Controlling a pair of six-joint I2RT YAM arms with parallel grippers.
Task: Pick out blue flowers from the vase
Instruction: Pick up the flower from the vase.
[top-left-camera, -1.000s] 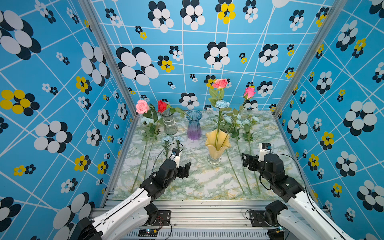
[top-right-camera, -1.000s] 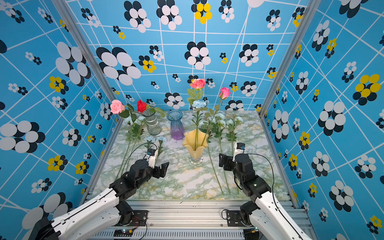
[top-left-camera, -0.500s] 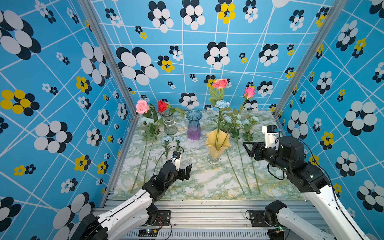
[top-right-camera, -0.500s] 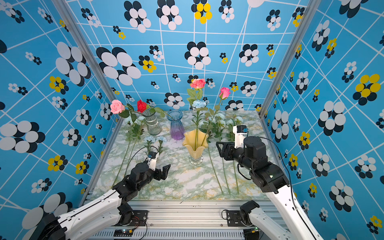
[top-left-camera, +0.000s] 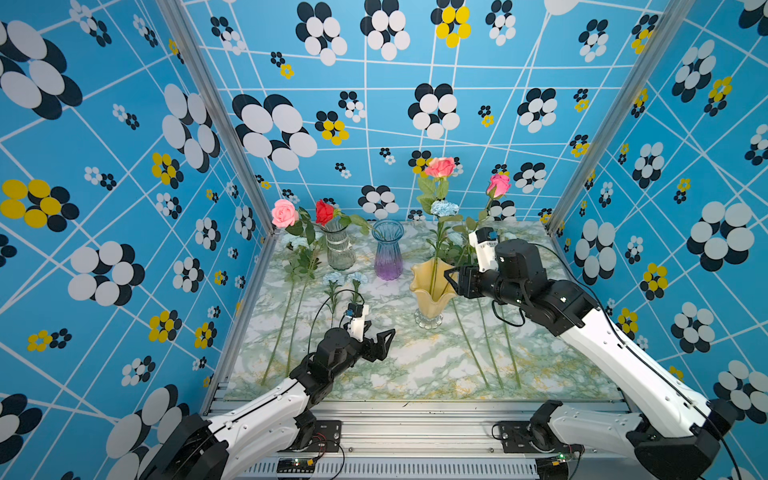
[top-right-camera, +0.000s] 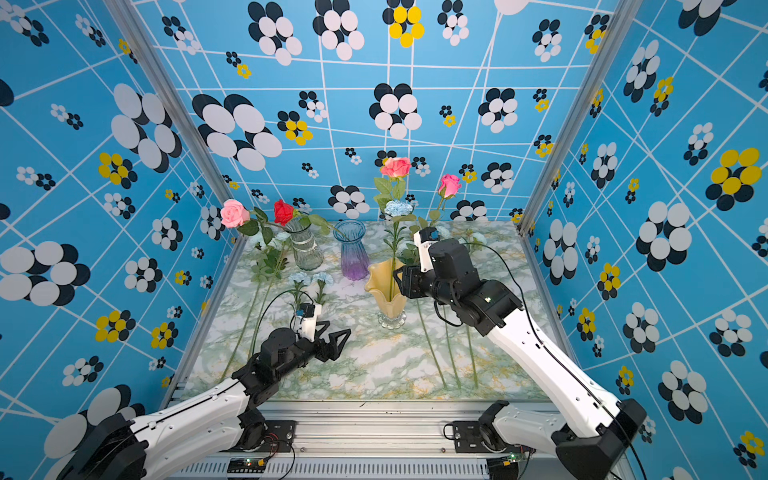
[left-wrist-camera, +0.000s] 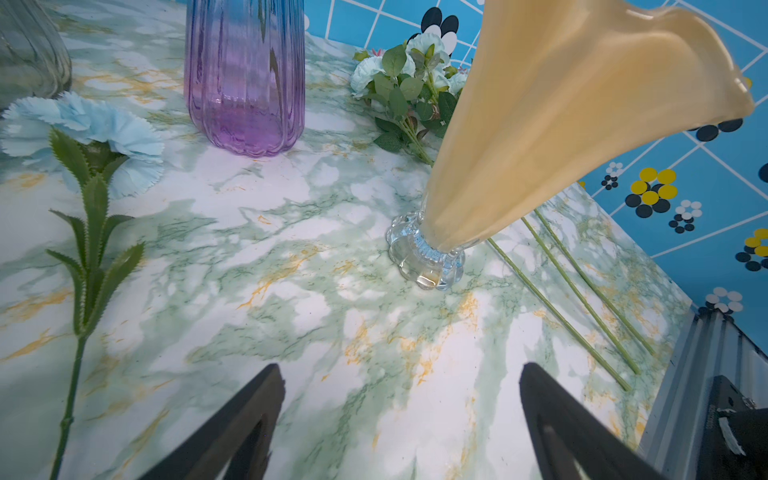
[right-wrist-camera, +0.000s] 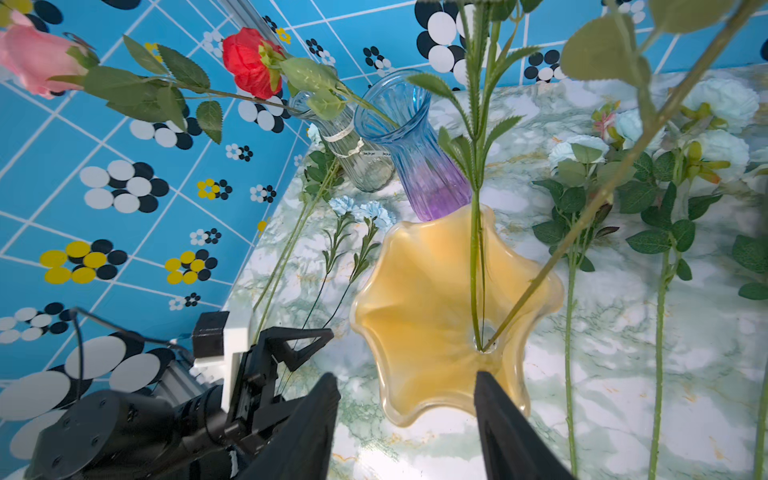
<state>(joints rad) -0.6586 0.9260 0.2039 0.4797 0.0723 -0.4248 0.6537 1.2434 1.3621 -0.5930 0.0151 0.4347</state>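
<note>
The yellow ruffled vase (top-left-camera: 430, 297) (top-right-camera: 388, 297) stands mid-table and holds a blue flower (top-left-camera: 444, 208) (top-right-camera: 398, 208) between two taller pink roses (top-left-camera: 439, 167). My right gripper (top-left-camera: 451, 280) (right-wrist-camera: 405, 382) hovers at the vase's rim (right-wrist-camera: 415, 411), open, with nothing between its fingers. The blue flower's serrated-leaf stem (right-wrist-camera: 475, 249) rises from the vase's throat just beyond the fingertips. My left gripper (top-left-camera: 388, 338) (left-wrist-camera: 401, 374) hangs low over the marble in front of the vase base (left-wrist-camera: 428, 262), open and empty. More blue flowers lie on the table: two small ones (top-left-camera: 345, 277) and several large ones (right-wrist-camera: 582, 145).
A blue-purple glass vase holding a red rose (top-left-camera: 324, 212) and a clear vase holding a pink rose (top-left-camera: 284, 214) stand at the back left. Long green stems (top-left-camera: 490, 357) lie to the right of the yellow vase.
My right arm has risen from the front right of the table and swung in to the yellow vase's rim, its jaws narrowing. The left arm has shifted only slightly.
</note>
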